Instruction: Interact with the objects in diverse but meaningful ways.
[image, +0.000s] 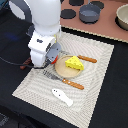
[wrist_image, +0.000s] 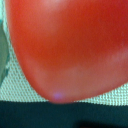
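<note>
From where I stand the white arm (image: 42, 30) leans down over the exterior view's left side of the pale woven placemat (image: 100, 65), which lies on the dark tabletop (image: 115, 100). Its gripper (image: 40, 64) is low at the mat's left edge, mostly hidden behind the arm's own body, so I cannot tell how wide the jaws stand or whether they clasp anything; a sliver of red shows just beside it. In the wrist view the red tomato (wrist_image: 65, 45) fills nearly the whole picture, very close to the camera, with the weave of the mat and the dark tabletop below it. Moving right, a round wooden board (image: 64, 70) carries the yellow cheese wedge (image: 74, 63). A fork with an orange handle (image: 67, 81) lies along the board's near side, and another orange-handled utensil (image: 87, 59) sits just beyond the cheese. The white fish shape (image: 62, 97) lies nearer on the mat. Far back, a grey pot (image: 90, 13) stands on a brown surface (image: 100, 30).
</note>
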